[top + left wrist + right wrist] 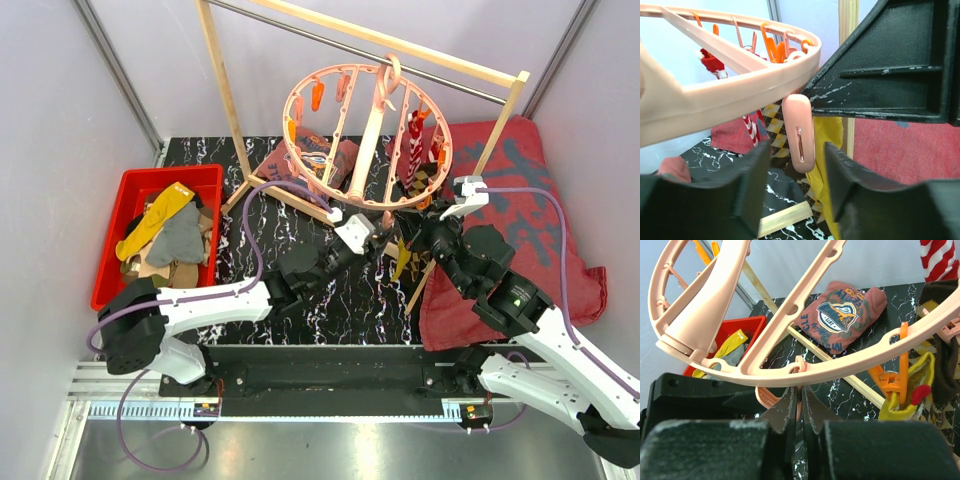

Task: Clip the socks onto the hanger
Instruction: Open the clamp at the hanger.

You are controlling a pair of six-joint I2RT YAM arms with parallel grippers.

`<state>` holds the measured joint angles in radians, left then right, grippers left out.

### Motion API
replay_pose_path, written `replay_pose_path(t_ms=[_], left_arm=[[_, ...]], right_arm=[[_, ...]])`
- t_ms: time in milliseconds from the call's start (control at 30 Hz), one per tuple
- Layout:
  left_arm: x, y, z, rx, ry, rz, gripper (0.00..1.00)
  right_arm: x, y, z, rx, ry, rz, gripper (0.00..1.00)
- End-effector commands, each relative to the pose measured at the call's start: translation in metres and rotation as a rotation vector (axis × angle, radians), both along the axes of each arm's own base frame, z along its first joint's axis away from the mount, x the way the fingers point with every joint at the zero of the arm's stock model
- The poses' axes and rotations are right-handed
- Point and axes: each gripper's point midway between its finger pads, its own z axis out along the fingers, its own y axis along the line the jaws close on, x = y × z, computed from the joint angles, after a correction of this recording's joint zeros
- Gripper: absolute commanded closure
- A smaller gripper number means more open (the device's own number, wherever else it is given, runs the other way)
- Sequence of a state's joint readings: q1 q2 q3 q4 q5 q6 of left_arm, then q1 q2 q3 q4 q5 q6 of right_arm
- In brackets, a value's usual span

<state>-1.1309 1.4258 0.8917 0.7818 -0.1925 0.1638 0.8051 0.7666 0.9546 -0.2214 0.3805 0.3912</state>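
Hanger [368,140] hangs tilted from the top bar of the wooden rack [225,90].

Your left gripper [797,175] is up at the hanger's near rim, fingers [747,192] spread. A pink clip [799,131] dangling from that rim sits in the gap between them. You cannot tell whether either finger touches it.

Just behind that clip, under the rim, three socks hang: an argyle sock [774,127], a yellow sock [827,150] beside it, and a red-white striped sock [751,129] further along.

Your right gripper [801,407] is directly below the hanger's rim, fingers pressed together. A sliver of pink shows between the tips; you cannot tell whether it is pinched. An orange clip [900,367] on the rim to its right grips yellow fabric.

Left of the hanger, well apart, a red bin [120,200] holds loose socks: a yellow one [155,220], a grey one [180,235]. To the hanger's right lies a dark-red cloth [540,210].
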Motion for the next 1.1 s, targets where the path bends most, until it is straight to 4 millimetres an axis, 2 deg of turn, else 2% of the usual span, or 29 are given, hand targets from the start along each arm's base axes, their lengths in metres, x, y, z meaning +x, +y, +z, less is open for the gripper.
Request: replay_pose_path(t_ms=[0, 33, 100, 167, 200, 233, 267, 333, 400, 433, 567, 1067], left_arm=[[0.002, -0.001, 0.042, -0.112, -0.060, 0.006, 0.58], [0.001, -0.001, 0.041, -0.109, -0.058, 0.005, 0.65], [0.001, -0.001, 0.036, -0.104, -0.049, 0.005, 0.73], [0.001, 0.000, 0.034, -0.101, -0.044, 0.007, 0.85], [0.001, 0.000, 0.032, -0.100, -0.040, 0.004, 0.88], [0.000, 0.000, 0.031, -0.096, -0.035, 0.003, 0.91], [0.000, 0.001, 0.032, -0.100, -0.032, 0.004, 0.97], [-0.001, 0.001, 0.028, -0.094, -0.018, 0.001, 1.00], [-0.001, 0.002, 0.026, -0.091, -0.010, 0.000, 1.00], [-0.001, 0.002, 0.025, -0.091, -0.002, 0.000, 1.00], [-0.002, 0.002, 0.021, -0.095, 0.021, -0.008, 1.00], [-0.005, -0.001, 0.012, -0.107, 0.075, -0.033, 1.00]], right_arm=[[-0.002, 0.000, 0.025, 0.071, -0.057, 0.008, 0.91], [-0.003, 0.001, 0.026, 0.072, -0.058, 0.014, 0.91], [-0.004, 0.002, 0.026, 0.070, -0.057, 0.022, 0.90], [-0.006, 0.003, 0.030, 0.071, -0.065, 0.033, 0.85], [-0.006, 0.003, 0.030, 0.071, -0.063, 0.036, 0.81], [-0.007, 0.003, 0.031, 0.069, -0.063, 0.040, 0.72], [-0.008, 0.003, 0.032, 0.071, -0.065, 0.045, 0.68], [-0.010, 0.002, 0.034, 0.064, -0.066, 0.054, 0.61], [-0.013, 0.001, 0.037, 0.067, -0.070, 0.060, 0.58], [-0.015, 0.001, 0.037, 0.067, -0.072, 0.066, 0.52], [-0.022, 0.006, 0.038, 0.053, -0.082, 0.118, 0.41], [-0.031, 0.026, 0.039, 0.014, -0.117, 0.244, 0.23]])
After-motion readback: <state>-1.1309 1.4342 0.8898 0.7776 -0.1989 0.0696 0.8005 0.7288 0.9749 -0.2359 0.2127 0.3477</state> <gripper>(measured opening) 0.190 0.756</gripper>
